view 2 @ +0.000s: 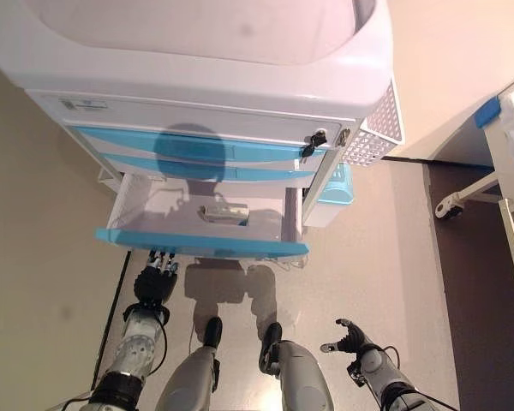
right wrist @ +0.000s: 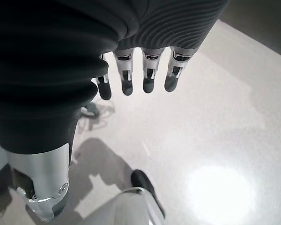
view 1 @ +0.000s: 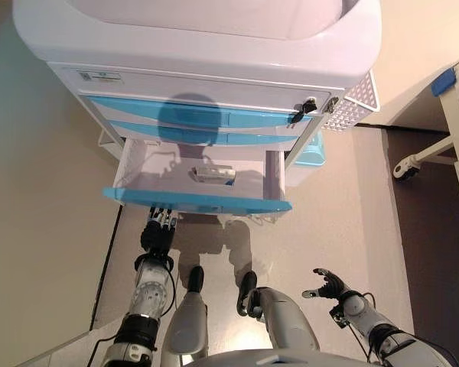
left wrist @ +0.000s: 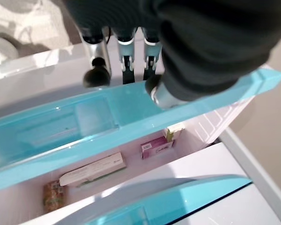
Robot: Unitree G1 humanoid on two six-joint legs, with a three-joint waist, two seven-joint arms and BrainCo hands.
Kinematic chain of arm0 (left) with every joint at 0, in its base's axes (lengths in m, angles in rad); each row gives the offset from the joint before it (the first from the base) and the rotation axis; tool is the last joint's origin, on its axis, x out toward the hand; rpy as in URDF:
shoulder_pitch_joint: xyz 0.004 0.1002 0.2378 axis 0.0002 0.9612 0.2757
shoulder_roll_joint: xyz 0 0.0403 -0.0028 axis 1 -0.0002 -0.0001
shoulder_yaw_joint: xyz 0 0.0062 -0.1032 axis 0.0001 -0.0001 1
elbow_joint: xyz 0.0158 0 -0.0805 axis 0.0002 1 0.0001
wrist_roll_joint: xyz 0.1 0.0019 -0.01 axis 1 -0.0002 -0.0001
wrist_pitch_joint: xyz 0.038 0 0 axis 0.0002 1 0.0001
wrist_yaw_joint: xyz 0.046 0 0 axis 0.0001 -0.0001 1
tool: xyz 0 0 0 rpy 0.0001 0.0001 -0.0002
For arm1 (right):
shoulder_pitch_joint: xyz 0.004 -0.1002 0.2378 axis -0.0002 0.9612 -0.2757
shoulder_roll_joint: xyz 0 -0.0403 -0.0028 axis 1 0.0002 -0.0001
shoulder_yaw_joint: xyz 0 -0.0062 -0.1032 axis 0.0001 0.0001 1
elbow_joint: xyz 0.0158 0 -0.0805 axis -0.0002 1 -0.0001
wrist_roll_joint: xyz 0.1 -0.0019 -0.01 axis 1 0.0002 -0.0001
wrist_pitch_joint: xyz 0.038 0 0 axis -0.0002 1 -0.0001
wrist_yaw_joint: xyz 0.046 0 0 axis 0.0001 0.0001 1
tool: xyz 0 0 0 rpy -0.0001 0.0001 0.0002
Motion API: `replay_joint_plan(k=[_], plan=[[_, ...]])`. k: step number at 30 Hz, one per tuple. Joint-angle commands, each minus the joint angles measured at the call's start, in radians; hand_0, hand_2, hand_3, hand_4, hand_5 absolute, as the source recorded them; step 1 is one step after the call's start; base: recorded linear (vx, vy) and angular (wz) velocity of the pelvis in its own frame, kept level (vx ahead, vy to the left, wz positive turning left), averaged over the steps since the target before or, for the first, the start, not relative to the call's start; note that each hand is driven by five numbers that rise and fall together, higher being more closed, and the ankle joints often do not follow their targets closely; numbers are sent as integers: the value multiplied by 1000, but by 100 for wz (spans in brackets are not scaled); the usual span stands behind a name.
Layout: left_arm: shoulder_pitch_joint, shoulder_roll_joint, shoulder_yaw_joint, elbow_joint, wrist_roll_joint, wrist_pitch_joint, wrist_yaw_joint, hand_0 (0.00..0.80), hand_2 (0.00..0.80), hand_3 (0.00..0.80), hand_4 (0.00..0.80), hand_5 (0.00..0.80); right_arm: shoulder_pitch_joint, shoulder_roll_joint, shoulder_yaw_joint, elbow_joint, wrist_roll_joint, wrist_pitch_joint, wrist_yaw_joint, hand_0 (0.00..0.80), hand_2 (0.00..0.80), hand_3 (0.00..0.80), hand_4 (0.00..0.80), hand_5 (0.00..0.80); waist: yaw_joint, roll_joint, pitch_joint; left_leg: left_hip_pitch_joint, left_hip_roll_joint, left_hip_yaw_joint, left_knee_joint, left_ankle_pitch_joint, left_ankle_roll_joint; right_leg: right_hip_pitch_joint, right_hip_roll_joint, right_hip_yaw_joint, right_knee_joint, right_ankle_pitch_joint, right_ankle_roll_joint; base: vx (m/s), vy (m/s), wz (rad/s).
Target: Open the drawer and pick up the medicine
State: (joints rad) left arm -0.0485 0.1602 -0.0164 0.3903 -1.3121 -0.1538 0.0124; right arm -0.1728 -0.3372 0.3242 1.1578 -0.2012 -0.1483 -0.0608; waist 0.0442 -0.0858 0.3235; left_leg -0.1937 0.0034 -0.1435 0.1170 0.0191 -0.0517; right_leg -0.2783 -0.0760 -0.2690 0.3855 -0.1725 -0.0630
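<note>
Four packets, perhaps, lie in the open drawer (view 1: 269, 183); left hand (view 1: 159, 229) hooks its front, right hand (view 1: 327, 284) spread.

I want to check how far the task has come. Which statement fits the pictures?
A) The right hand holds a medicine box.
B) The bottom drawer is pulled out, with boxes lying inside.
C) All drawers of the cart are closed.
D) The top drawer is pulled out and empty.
B: the bottom drawer stands pulled out of the cart, with boxes lying inside.
</note>
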Motion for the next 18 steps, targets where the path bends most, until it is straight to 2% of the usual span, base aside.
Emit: replay_joint_plan(k=[1,13,14,18], plan=[[3,76,174,-332,39,-153,-193,800,800,800,800,800,49,-41,19,67,-34,13,-6,0,0,0,0,0,46,54,-174,-52,-97,10,11,34,58,58,-25,6,-83,101,87,-14,7,9],[127,71,225,-456,55,-150,-213,800,800,800,800,800,54,-31,33,101,-78,20,10,0,0,0,0,0,77,76,-215,-7,-98,8,-21,43,65,107,-24,-4,-125,116,93,-2,2,1],[160,74,242,-511,59,-154,-217,800,800,800,800,800,59,-31,33,106,-87,21,16,0,0,0,0,0,89,79,-224,6,-101,5,-18,37,66,123,-26,-9,-127,112,94,0,0,0],[187,65,262,-571,58,-165,-212,800,800,800,800,800,65,-29,31,115,-94,23,16,0,0,0,0,0,99,80,-235,23,-105,2,-13,30,64,150,-29,-18,-138,108,95,44,-8,-1]])
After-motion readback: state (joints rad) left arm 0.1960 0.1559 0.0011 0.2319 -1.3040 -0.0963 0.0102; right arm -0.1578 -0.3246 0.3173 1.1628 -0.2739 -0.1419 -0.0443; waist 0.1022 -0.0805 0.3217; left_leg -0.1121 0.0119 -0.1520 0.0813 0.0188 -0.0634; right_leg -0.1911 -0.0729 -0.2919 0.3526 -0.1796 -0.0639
